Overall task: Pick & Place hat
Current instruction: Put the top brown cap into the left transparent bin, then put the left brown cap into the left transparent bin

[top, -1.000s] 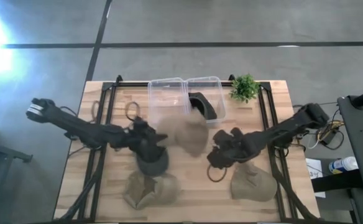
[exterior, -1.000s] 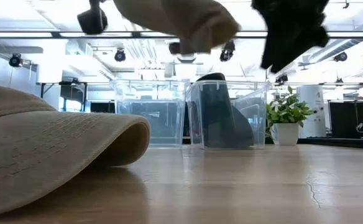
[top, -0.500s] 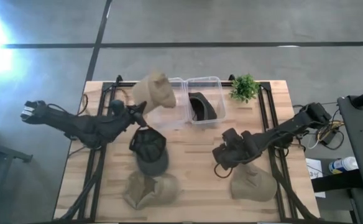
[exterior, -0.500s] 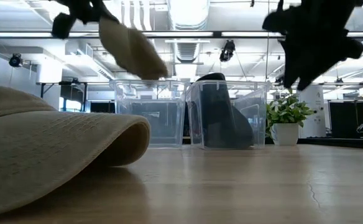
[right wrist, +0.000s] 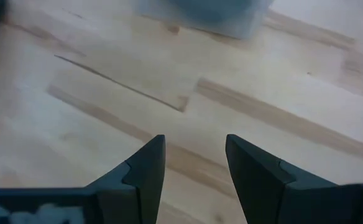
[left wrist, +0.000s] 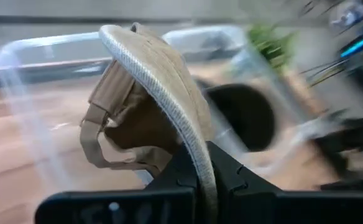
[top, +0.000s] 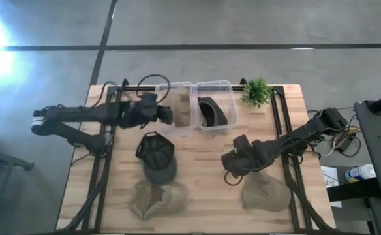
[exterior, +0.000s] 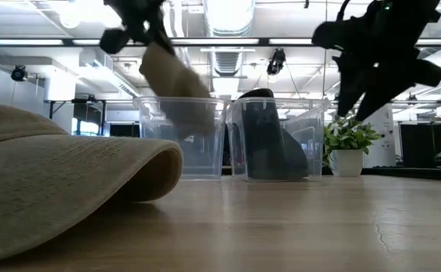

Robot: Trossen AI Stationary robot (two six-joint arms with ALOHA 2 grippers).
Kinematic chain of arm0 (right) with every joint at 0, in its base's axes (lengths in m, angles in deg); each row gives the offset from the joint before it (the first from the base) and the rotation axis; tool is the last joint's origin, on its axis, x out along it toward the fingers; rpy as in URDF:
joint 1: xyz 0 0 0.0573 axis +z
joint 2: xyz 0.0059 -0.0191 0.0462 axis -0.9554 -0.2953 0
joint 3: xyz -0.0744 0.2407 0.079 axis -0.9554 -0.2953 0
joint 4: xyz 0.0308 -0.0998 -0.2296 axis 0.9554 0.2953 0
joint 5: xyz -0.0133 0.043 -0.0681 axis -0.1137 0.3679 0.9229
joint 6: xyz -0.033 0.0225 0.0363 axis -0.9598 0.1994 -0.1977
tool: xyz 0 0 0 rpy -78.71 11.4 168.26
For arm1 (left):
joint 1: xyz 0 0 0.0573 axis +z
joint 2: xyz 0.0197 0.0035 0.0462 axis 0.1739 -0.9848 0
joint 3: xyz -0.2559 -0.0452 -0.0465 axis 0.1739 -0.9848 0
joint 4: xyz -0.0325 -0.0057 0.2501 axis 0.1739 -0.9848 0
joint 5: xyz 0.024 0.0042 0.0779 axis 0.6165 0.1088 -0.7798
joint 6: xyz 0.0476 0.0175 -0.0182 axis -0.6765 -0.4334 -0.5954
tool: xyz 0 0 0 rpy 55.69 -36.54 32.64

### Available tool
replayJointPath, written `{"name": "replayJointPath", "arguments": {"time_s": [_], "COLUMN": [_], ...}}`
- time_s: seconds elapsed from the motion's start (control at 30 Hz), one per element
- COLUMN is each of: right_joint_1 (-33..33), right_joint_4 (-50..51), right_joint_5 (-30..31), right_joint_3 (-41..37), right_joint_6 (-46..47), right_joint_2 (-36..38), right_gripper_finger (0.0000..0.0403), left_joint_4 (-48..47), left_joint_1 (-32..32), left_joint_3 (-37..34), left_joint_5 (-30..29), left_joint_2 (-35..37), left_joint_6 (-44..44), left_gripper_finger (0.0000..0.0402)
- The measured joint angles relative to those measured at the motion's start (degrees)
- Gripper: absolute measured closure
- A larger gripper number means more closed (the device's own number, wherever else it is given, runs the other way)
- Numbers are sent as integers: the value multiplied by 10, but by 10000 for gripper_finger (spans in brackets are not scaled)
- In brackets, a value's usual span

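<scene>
Here we find the left gripper (top: 166, 112) at the far side of the table (top: 197, 196), reaching over the left clear bin (top: 176, 108) with its fingers clamped on the brim of a tan hat (top: 182, 109). In the left wrist view the fingers (left wrist: 183, 168) pinch the brim edge and the crown and strap of that tan hat (left wrist: 145, 106) hang toward the bin. From the low view the tan hat (exterior: 175, 87) hangs tilted, its lower part dipping inside the bin's walls (we cannot tell whether it touches the bottom).

The right clear bin (top: 218, 104), touching the left one, holds a dark hat (top: 213, 111) standing on edge. Just right of it stands a small potted plant (top: 256, 93).

The right gripper (top: 232, 164) hovers above the bare wood right of the table's middle; its fingers (right wrist: 141, 171) stand apart in the right wrist view with nothing between them.

3 more hats lie on the table: a dark cap (top: 156, 157) near the middle-left, a crumpled tan hat (top: 156, 198) at the near edge just in front of it, and another tan hat (top: 266, 192) at the near right, close under the right arm.
</scene>
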Motion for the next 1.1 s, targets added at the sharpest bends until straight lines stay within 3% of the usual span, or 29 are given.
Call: {"name": "replayJointPath", "arguments": {"time_s": [0.2, 0.3, 0.47, 0.63, 0.73, 0.87, 0.97, 1.1], "right_joint_1": [-2, -2, -4, -4, -9, -23, -36, -42], "right_joint_4": [-84, -155, -282, -348, -382, -481, -579, -683], "right_joint_5": [48, 46, -19, -53, -114, -259, -350, -426], "right_joint_3": [-2, -2, -7, -11, -14, -36, -51, -47], "right_joint_6": [-23, -87, -165, -186, -193, -221, -213, -174], "right_joint_2": [0, 0, 0, 0, -4, -33, -76, -159], "right_gripper_finger": [236, 236, 236, 236, 236, 236, 236, 236], "left_joint_4": [-18, -27, -60, -74, -73, -62, -68, -69], "left_joint_1": [67, 74, 73, 57, 10, -87, -164, -272], "left_joint_3": [3, -1, 11, 46, 69, 76, 58, 15], "left_joint_5": [155, 156, 147, 241, 260, 260, 261, 227], "left_joint_2": [-43, -55, -54, -22, 12, 56, 74, 73], "left_joint_6": [-45, -90, -124, -169, -192, -202, -131, -24], "left_gripper_finger": [384, 361, 293, 242, 232, 231, 230, 230]}}
